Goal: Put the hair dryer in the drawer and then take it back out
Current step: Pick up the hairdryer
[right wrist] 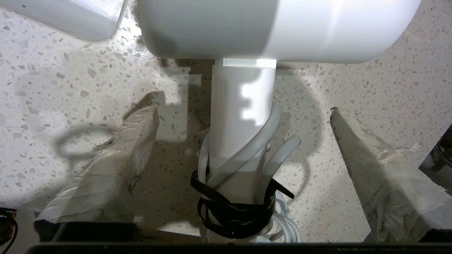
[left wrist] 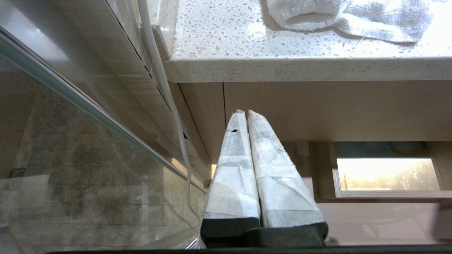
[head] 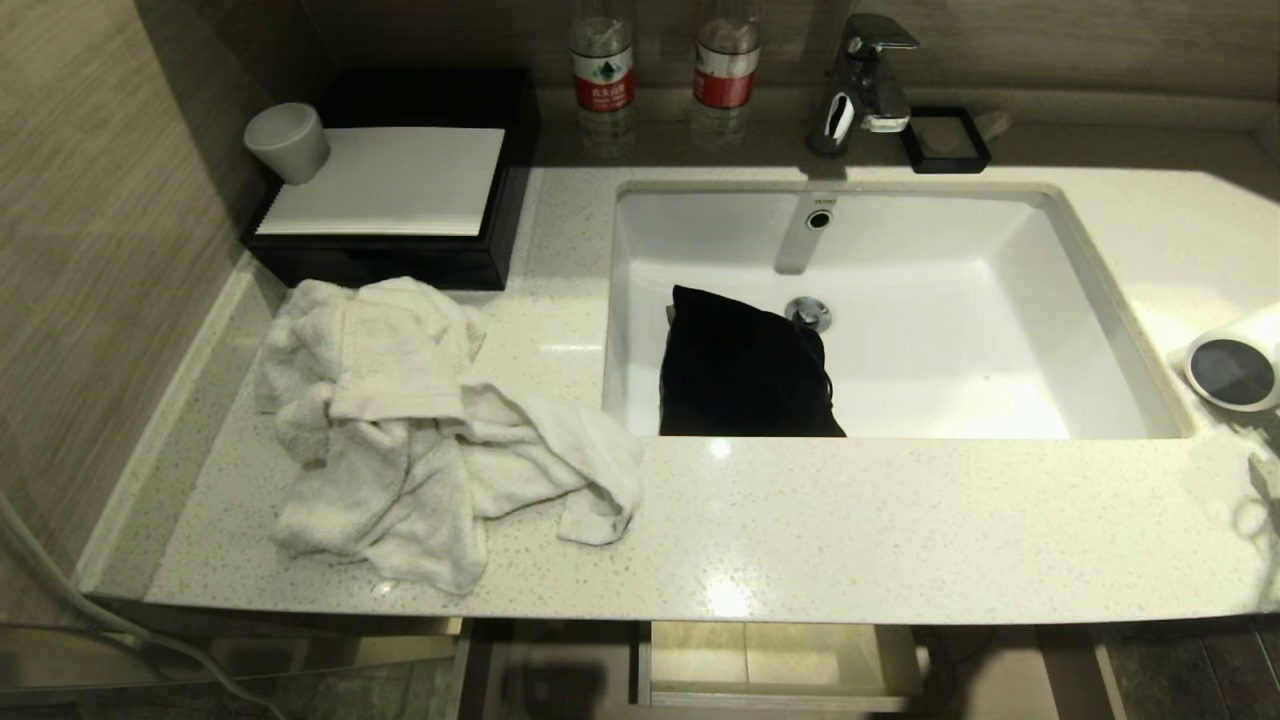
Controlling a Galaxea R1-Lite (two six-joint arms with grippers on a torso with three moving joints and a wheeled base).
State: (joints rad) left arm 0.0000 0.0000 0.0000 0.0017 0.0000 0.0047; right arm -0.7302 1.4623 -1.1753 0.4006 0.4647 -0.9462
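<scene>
Spread wide, the right gripper [right wrist: 243,141] hangs over the speckled countertop [head: 800,520] with its two taped fingers [right wrist: 106,169] on either side of the hair dryer's handle, neither one touching it. The hair dryer [right wrist: 275,28] lies on the counter to the right of the sink [head: 1000,250], its white barrel crosswise and its dark grey end face turned toward the basin; in the head view only that end shows at the right edge. A white cord [right wrist: 247,155] is coiled round the lower handle and bound with a black tie [right wrist: 233,208]. The drawer [head: 780,665] stands partly open below the counter's front edge, under the sink. The left gripper [left wrist: 247,113] is parked low by the cabinet front, its fingers pressed together and empty. I judge the grasp is about to be made, and the risks lie there: the handle is smooth plastic, so a closing on the cord loops rather than the bare handle could let the dryer twist or slip; the heavy barrel could tip it in the grip. The dryer also sits near the sink rim, so a nudge could roll it into the basin, where a black pouch [head: 740,370] lies.
</scene>
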